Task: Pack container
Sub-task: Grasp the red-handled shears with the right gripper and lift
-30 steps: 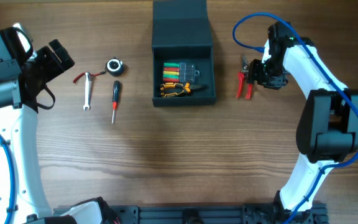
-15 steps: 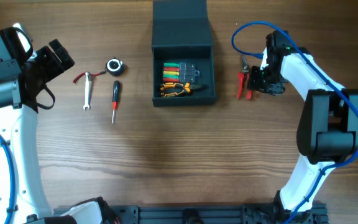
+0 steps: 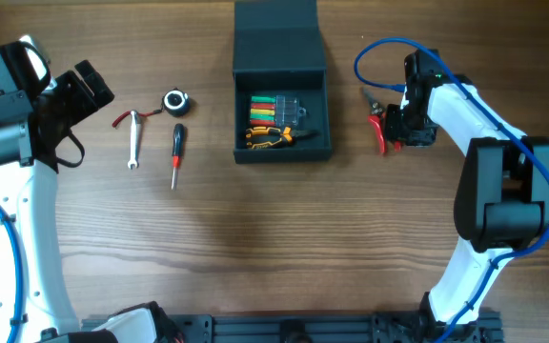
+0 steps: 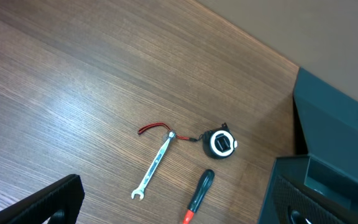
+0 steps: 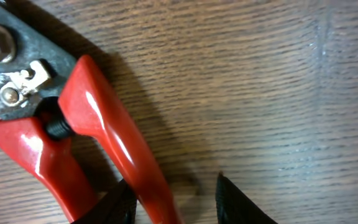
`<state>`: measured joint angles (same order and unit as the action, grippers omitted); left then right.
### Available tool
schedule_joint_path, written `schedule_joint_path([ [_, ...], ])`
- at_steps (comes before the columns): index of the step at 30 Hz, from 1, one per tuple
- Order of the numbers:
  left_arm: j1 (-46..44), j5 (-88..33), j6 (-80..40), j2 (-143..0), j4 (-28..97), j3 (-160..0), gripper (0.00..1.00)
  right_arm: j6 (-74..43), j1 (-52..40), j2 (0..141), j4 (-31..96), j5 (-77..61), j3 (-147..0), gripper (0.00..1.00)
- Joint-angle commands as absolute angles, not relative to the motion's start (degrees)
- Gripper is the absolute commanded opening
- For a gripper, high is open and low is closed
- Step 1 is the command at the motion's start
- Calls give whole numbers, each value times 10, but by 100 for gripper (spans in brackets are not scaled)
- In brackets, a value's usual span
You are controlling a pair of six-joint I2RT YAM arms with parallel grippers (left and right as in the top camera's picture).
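Wooden table [image 3: 284, 248] seen from above, with two robot arms. The right gripper [image 3: 395, 126] is down at a pair of red-handled cutters [image 5: 107, 146] lying flat on the wood. Its two black fingers [image 5: 240, 204] straddle one red handle: one finger sits close against it, while a strip of bare wood shows beside the other, so the jaws are partly spread and not clamped. To this gripper's left, near but apart, sits the container [image 3: 240, 114], a dark box with its flap lid [image 3: 276, 38] folded back. It holds a set of coloured bits [image 3: 273, 103] and yellow-handled pliers [image 3: 267, 136]. The left gripper [image 3: 86, 89] is held above the table, fingers spread wide and gripping nothing. To its right lie a wrench [image 4: 153, 167], a tape measure [image 4: 220, 143] and a screwdriver [image 4: 197, 194], with the container beyond them.
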<state>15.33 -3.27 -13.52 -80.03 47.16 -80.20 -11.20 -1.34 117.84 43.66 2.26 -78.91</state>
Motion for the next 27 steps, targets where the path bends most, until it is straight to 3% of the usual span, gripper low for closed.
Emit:
schedule_joint_path([
  [1, 157, -29, -122, -803, 470, -814, 100, -45, -12, 1187, 423, 56, -771, 46],
  [4, 157, -29, -122, -803, 470, -814, 100, 26, -12, 1187, 406, 55, -771, 58],
  [9, 157, -29, -122, -803, 470, -814, 100, 133, -12, 1187, 393, 34, -771, 54],
  [15, 157, -29, -122, -803, 470, -814, 100, 166, -12, 1187, 396, 35, -771, 40],
  [19, 157, -29, -122, -803, 470, -814, 100, 167, -12, 1187, 399, 34, -771, 14],
  [21, 157, -29, -122, -803, 470, -814, 100, 154, -12, 1187, 399, 30, -771, 7],
  [27, 157, -29, -122, -803, 470, -814, 100, 132, -12, 1186, 402, -2, -774, 5],
])
